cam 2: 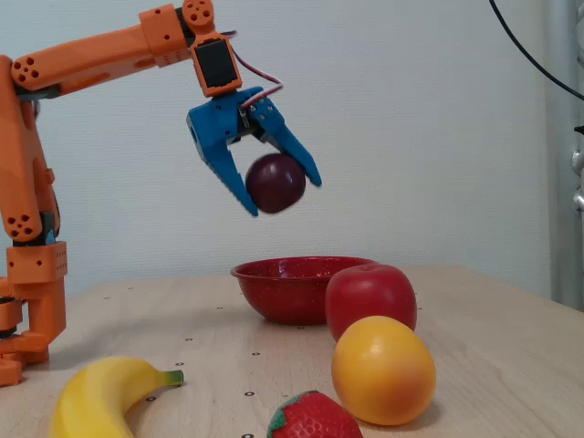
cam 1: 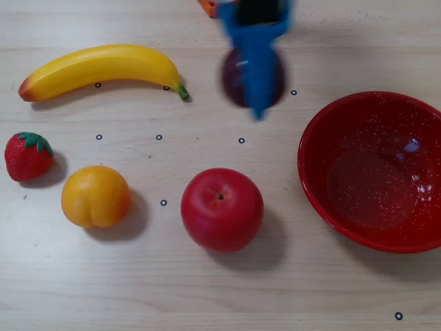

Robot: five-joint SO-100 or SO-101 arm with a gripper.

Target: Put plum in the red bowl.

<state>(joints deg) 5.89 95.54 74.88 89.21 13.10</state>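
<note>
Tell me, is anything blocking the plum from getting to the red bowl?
Nothing visible is. The end effector holds the plum high above the table, and the red bowl is open and empty.

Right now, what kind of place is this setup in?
Probably a hobby or lab bench for robot practice, not a kitchen. A pale wooden table carries small printed ring markers, a plain wall stands behind, and an orange arm's gripper holds a plum above glossy, toy-like fruit and a red bowl.
</note>
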